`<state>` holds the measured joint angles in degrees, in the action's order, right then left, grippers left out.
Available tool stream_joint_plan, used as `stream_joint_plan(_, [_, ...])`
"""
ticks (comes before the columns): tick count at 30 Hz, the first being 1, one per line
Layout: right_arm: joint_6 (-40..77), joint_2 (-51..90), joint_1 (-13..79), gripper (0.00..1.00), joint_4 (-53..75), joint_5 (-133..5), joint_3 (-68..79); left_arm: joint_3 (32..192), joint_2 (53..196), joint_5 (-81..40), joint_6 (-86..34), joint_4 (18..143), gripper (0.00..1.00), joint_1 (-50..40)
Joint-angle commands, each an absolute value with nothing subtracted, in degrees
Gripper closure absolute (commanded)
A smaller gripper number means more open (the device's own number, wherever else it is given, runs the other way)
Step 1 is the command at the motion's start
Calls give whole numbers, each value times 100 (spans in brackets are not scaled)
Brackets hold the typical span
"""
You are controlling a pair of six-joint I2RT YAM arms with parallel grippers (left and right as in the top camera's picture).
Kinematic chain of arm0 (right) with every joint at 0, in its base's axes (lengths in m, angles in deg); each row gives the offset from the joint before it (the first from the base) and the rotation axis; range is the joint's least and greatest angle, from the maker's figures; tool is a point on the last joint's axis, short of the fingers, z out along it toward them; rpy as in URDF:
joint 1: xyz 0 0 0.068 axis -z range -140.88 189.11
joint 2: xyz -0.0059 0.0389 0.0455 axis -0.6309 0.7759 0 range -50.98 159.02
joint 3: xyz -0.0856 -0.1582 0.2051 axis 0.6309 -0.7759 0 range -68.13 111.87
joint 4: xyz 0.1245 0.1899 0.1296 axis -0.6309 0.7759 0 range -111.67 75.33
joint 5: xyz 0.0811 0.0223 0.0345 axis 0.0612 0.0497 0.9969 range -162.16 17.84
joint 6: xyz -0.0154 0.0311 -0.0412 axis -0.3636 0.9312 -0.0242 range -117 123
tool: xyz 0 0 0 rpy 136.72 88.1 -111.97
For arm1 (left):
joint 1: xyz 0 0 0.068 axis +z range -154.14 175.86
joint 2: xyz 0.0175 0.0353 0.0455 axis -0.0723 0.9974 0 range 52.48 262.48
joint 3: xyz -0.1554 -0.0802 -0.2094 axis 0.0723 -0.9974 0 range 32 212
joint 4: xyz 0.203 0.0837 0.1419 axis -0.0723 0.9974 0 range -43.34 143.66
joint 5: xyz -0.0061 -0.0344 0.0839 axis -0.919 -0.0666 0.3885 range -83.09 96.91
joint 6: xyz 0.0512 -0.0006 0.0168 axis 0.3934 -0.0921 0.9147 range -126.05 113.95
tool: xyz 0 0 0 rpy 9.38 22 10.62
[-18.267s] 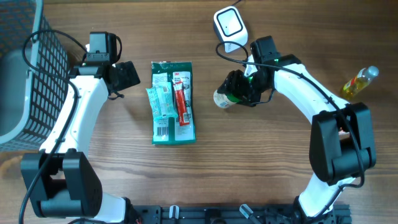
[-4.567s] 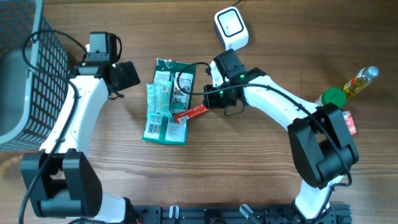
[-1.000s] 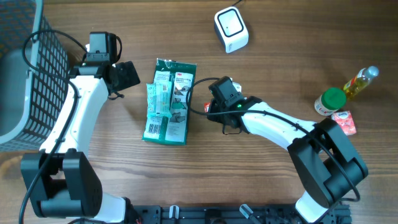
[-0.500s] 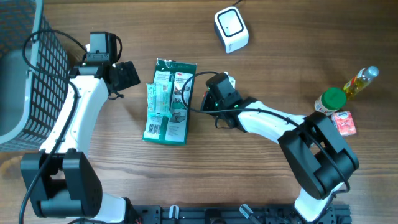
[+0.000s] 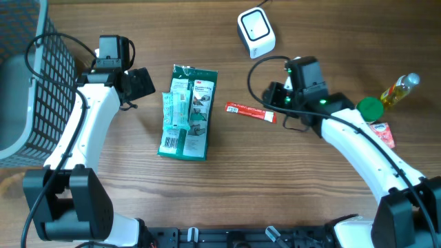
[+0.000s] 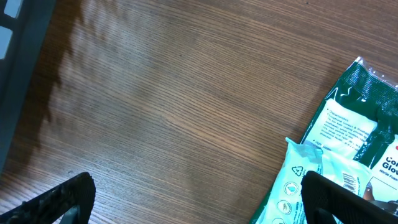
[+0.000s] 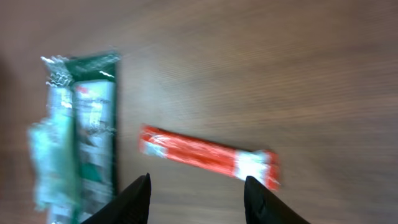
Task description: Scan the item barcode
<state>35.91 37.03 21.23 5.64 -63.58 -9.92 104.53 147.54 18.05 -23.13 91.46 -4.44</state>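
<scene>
Worktop (image 5: 138, 207): green packet (image 5: 186, 114) lies flat, scanner (image 5: 255, 32) up-right of it | Left claw (image 6: 199, 194) wide open, empty; right claw (image 7: 198, 190) parted, empty | Risk: thin red stick (image 5: 250, 111) may skid when pinched, barcode likely missing scanner | Stick just right of packet, long axis running left-right, white end farthest.

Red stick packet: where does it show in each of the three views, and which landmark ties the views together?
Overhead: the red stick packet lies near centre, just right of the green package.
Left wrist: not in it; only the green package shows, at the right edge.
Right wrist: the packet lies at centre, right of the green package.
Shared landmark: the green package.
</scene>
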Motion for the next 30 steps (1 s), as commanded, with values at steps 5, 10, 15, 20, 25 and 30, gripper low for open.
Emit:
stream_joint_plan(5, [3167, 4079, 2420, 51, 852, -6312, -1051, 10427, 14800, 1855, -2321, 9144, 0, -429])
stream_joint_plan(10, [3149, 4503, 2420, 48, 868, -6314, -1051, 10427, 14800, 1855, -2321, 9144, 0, -429])
stream_joint_plan(15, [3149, 4704, 2420, 46, 837, -6317, -1051, 10427, 14800, 1855, -2319, 9144, 0, -429])
stream_joint_plan(20, [3143, 4706, 2420, 43, 861, -6314, -1051, 10427, 14800, 1584, -2321, 8344, 0, -429])
stream_joint_plan(25, [3147, 4706, 2420, 43, 817, -6205, -1051, 10427, 14789, -593, -2321, 7786, 0, -429])
stream_joint_plan(30, [3053, 4706, 2422, 43, 817, -6177, -1051, 10425, 14818, -3225, -2324, 7764, 53, -671])
